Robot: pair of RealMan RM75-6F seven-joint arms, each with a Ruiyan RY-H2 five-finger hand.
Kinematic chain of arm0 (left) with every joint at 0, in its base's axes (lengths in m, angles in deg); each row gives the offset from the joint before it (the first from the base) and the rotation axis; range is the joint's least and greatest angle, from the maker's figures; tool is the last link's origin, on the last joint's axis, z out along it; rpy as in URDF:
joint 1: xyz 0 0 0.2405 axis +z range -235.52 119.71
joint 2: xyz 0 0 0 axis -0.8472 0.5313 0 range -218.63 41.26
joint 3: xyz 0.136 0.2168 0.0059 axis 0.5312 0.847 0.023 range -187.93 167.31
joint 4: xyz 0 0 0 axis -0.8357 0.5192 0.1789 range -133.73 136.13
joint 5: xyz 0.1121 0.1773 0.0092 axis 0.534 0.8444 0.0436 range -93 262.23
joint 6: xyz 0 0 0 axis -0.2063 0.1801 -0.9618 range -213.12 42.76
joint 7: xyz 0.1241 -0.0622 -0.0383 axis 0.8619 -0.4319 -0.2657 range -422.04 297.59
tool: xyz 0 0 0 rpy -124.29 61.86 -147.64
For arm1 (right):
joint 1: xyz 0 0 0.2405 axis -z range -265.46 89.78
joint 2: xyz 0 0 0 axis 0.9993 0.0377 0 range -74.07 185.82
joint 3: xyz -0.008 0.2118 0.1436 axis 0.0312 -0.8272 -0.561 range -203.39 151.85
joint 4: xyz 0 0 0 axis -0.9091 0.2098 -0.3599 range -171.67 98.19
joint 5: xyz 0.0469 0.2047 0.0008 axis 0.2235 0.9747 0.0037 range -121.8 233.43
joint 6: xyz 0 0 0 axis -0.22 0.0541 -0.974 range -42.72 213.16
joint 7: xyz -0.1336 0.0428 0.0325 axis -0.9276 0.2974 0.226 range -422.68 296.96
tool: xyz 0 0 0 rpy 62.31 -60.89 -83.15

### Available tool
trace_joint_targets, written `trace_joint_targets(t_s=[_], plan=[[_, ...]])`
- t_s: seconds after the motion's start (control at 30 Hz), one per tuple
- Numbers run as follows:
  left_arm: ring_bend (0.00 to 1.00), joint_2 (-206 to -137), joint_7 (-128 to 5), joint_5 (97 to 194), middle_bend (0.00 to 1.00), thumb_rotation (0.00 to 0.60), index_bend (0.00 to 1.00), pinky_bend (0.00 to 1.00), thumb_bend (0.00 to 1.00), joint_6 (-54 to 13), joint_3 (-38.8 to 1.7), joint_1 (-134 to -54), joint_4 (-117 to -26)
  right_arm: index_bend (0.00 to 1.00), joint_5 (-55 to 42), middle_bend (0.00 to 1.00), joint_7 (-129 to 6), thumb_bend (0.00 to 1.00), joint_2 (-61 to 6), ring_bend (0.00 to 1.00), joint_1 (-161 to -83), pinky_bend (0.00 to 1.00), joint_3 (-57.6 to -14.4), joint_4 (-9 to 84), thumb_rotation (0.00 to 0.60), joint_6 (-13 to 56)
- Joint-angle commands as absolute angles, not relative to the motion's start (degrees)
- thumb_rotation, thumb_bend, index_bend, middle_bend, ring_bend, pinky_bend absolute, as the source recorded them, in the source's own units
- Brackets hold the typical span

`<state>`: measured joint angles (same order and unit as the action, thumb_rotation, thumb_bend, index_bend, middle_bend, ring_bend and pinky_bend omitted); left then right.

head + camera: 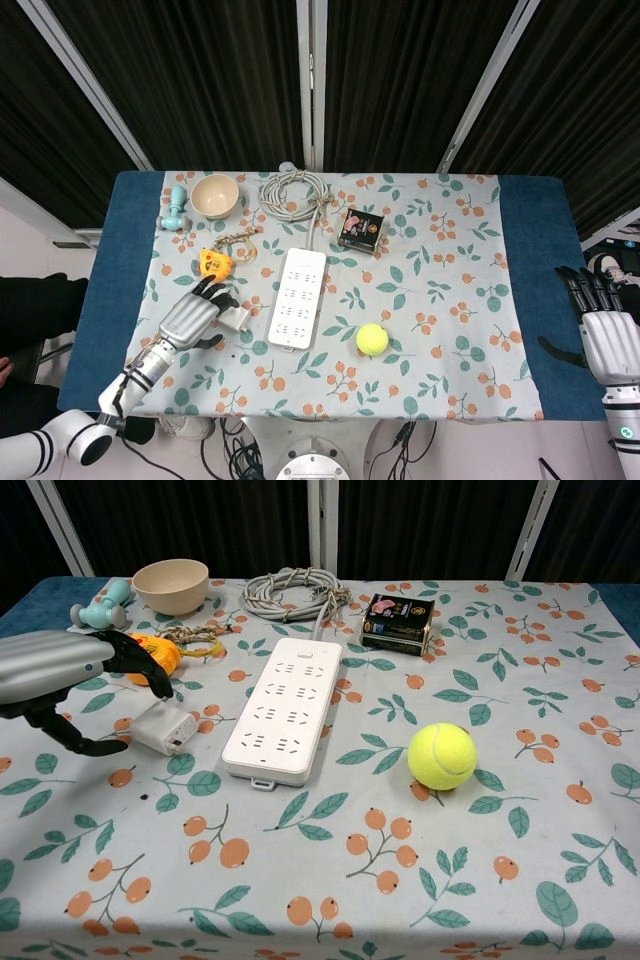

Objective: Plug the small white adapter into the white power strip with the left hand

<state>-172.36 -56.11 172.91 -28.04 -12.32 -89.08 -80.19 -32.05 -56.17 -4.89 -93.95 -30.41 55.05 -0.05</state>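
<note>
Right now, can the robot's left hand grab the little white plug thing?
Probably yes. The left hand is already right at the adapter, fingers spread around it, and nothing sits between them. The power strip lies just beside it.

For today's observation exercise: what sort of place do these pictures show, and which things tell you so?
Probably a robot test or lab setup, not a home: a table under a floral cloth backed by black curtains, robot hands at both sides, and unrelated items like a power strip and tennis ball.
</note>
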Motion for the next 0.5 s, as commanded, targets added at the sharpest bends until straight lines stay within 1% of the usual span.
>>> trace_joint_targets(t_s=[0.03, 0.23, 0.5], plan=[[0.1, -172.3, -55.3, 172.2, 0.27, 0.6, 0.27, 0.0, 0.26, -28.9, -11.9, -89.4, -80.8, 0.03, -32.0, 0.07, -56.2, 0.06, -5.0, 0.0, -94.0, 0.0, -30.3, 55.0, 0.6, 0.1], [0.1, -172.6, -54.2, 169.9, 0.27, 0.6, 0.27, 0.0, 0.26, -31.5, -11.9, -90.6, -81.2, 0.03, -32.0, 0.07, -56.2, 0.06, -4.9, 0.0, -93.8, 0.0, -30.2, 55.0, 0.6, 0.0], [0.1, -174.1, -55.3, 167.2, 0.29, 0.6, 0.27, 0.0, 0.26, -34.3, -13.2, -92.8, -80.0, 0.03, -32.0, 0.07, -55.9, 0.06, -5.0, 0.0, -93.4, 0.0, -30.0, 54.9, 0.6, -0.5]])
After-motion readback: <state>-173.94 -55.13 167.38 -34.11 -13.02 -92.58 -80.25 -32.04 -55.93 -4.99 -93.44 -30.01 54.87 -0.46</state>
